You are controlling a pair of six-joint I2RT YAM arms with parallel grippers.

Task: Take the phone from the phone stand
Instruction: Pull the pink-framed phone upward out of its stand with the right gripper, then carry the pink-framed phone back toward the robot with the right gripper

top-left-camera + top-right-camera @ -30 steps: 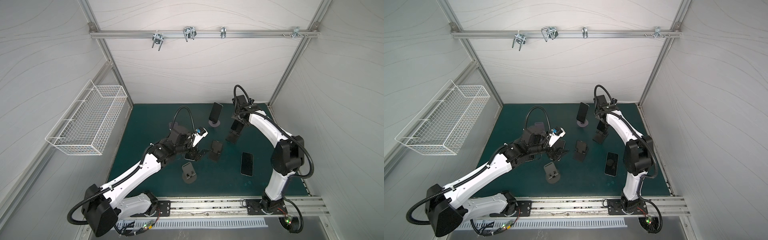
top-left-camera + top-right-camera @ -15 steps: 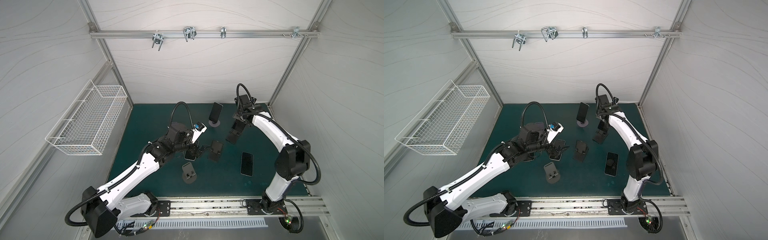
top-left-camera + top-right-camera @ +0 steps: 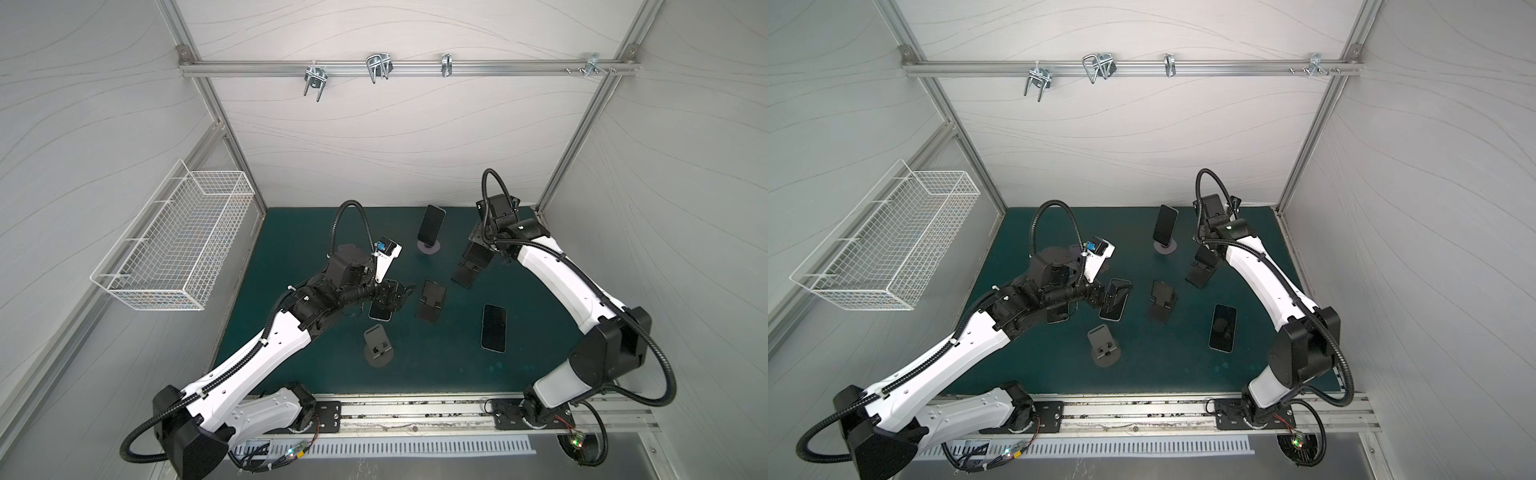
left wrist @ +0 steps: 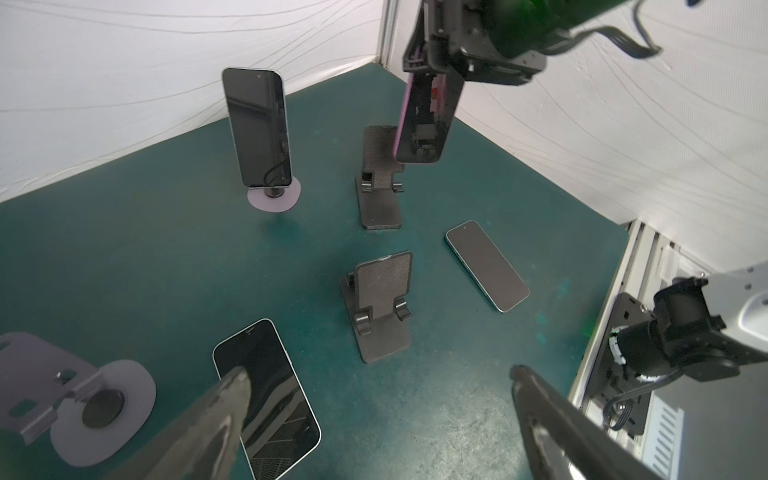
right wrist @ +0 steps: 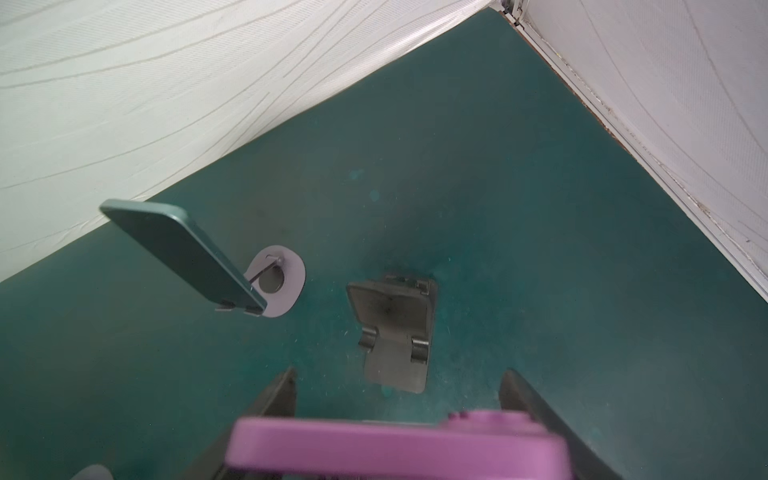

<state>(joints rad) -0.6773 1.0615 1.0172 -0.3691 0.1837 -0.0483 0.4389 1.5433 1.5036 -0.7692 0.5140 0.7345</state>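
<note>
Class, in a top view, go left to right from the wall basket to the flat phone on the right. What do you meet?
Left to right: wire basket → empty round-base stand → black folding stand → phone lying flat.

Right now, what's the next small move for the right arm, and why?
Probably carry the purple phone a little away from the black stand and lower it toward bare mat. The right gripper is shut on it, and it hangs in the air clear of the stand's empty cradle, so the lift looks done; only the set-down is left.
</note>
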